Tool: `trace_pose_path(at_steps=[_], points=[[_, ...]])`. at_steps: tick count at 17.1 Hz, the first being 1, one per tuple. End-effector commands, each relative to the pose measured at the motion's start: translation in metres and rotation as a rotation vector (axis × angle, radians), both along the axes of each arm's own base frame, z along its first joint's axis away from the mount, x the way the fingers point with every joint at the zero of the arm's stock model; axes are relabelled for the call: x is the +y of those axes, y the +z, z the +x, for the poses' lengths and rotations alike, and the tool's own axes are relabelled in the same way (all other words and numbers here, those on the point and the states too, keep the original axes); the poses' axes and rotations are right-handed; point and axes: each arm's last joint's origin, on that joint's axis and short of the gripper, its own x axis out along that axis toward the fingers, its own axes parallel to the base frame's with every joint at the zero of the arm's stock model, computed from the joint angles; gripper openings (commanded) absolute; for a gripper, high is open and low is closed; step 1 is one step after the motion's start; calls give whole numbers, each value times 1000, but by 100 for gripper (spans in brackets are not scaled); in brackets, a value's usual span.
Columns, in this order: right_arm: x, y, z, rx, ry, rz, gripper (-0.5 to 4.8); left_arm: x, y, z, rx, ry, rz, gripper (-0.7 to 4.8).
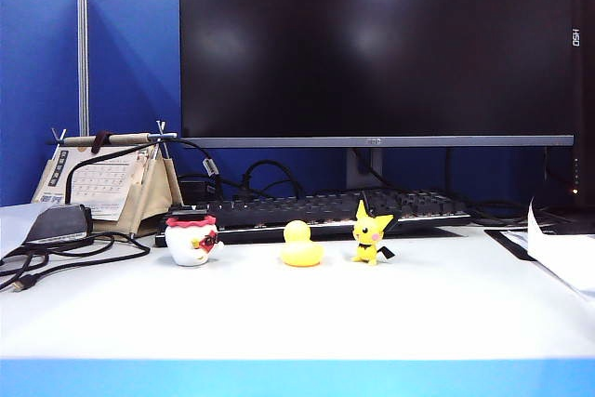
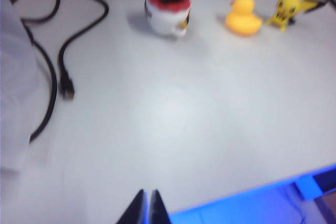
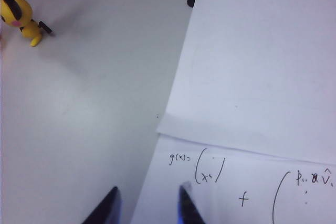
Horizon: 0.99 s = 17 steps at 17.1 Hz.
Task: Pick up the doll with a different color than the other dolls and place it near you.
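Pale tabletop (image 1: 307,309) with a blue front edge, blue partition walls behind, and a big dark monitor (image 1: 376,44) over a black keyboard (image 1: 325,211). The white doll (image 1: 192,240) with the red cap stood in front of the keyboard's left end, left of the yellow duck (image 1: 302,244) and the pointy-eared figure (image 1: 371,234). A desk calendar (image 1: 102,183) was too small to read. Left gripper (image 2: 147,211) hung closed and empty above the near edge. Right gripper (image 3: 149,208) was open over papers (image 3: 262,77) with handwritten "g(x)=".
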Motion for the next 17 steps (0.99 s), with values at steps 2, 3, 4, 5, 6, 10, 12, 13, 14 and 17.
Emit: trace_pose_path(at_steps=[2,3,4,5,6,10,12,13,14,17], points=[[0,0,0,-6,-1,7,144,0,-1,0,6,10,-4,26],[0,0,0,-5,-1,7,144,0,-1,0,6,10,-4,26],[0,0,0,-6,-1,7,144,0,-1,0,7,9,-3,26],[0,0,0,-5,-1,7,144,0,-1,0,6,9,-4,27],[0,0,0,-5,-1,7,144,0,-1,0,6,9,-4,27],[0,0,0,-5,-1,7,144,-3,10,3,-88,6,-90,231],[0,0,0,-6,-1,7,144,-5,24,6,-212,-6,-154,360],[0,0,0,-5,-1,7,144,-5,26,6,-233,-4,-154,365],[0,0,0,-6,-1,7,144,-5,28,7,-266,26,-134,373],[0,0,0,-6,-1,7,144,-3,31,8,-318,76,-88,374]])
